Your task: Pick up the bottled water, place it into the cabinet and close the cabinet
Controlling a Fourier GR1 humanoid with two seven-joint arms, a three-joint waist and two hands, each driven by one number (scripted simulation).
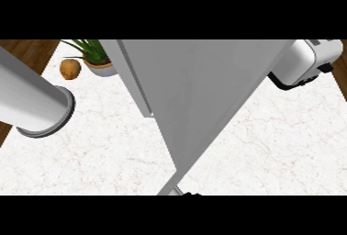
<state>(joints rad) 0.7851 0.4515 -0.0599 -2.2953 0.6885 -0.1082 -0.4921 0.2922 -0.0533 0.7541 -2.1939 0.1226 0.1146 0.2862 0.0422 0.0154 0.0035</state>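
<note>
A large grey cabinet door (200,92) fills the middle of the head view, narrowing to a point near the lower edge. A paler cabinet panel (133,78) shows along its left side. The bottled water is nowhere to be seen; the door hides whatever stands behind it. On the left side stands a thick grey cylinder ending in a dark ring, and my left arm does not show. A small black sliver of my right hand (192,194) peeks out at the lower edge just under the door's tip.
The white marble counter (88,156) spreads on both sides of the door. A white toaster (308,62) stands at the back right. At the back left are a potted plant (95,57) and a brown potato (69,69).
</note>
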